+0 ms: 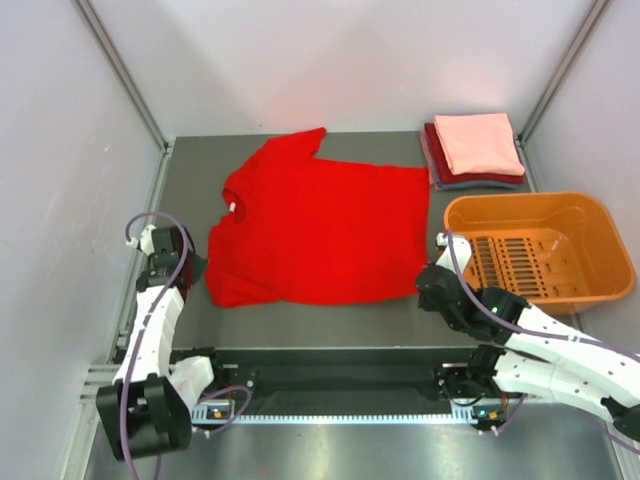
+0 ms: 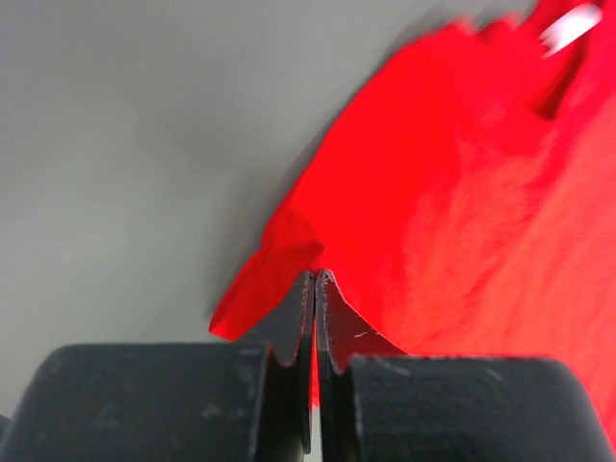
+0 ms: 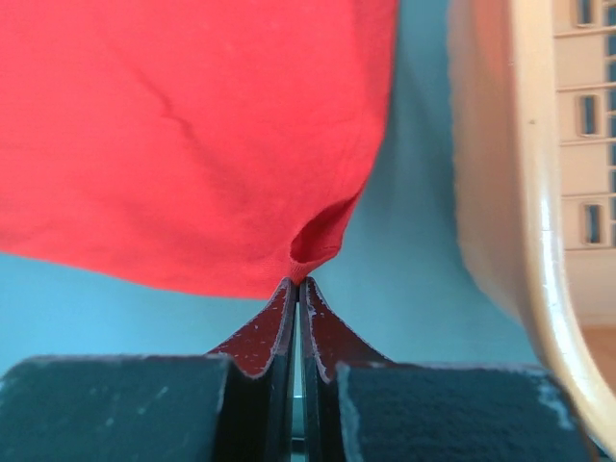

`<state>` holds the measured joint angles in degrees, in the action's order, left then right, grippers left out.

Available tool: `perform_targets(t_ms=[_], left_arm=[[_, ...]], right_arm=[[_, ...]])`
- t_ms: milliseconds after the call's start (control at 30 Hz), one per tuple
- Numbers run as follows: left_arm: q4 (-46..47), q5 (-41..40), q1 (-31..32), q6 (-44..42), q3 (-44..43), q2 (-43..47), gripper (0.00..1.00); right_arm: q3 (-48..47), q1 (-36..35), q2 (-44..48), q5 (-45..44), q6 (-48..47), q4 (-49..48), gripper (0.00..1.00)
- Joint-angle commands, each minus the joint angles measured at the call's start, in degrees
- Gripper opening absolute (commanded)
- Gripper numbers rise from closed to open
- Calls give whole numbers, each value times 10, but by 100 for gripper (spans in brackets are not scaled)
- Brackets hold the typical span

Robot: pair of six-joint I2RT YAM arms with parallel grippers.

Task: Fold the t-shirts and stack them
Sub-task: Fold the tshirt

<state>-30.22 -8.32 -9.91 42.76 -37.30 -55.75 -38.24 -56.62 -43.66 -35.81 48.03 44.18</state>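
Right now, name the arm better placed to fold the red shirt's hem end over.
Right, probably. The right tool is shut on the near hem corner of the red shirt; the left tool pinches the shirt's collar end, across from the hem.

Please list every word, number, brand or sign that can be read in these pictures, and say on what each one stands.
None can be read.
The white neck tag of the red t-shirt is too small and blurred; the orange basket shows no print.
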Motion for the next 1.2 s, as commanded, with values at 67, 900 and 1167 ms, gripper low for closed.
perform_targets(t_ms=[67, 900, 1167], left_arm=[[22, -46, 2, -40, -52, 17, 0], [63, 104, 2, -111, -268, -326, 0], [61, 122, 7, -124, -346, -401, 0]], right_arm=[[-8, -8, -43, -48, 4, 35, 0], [-84, 59, -255, -90, -72, -20, 0], [-90, 104, -285, -76, -116, -45, 0]])
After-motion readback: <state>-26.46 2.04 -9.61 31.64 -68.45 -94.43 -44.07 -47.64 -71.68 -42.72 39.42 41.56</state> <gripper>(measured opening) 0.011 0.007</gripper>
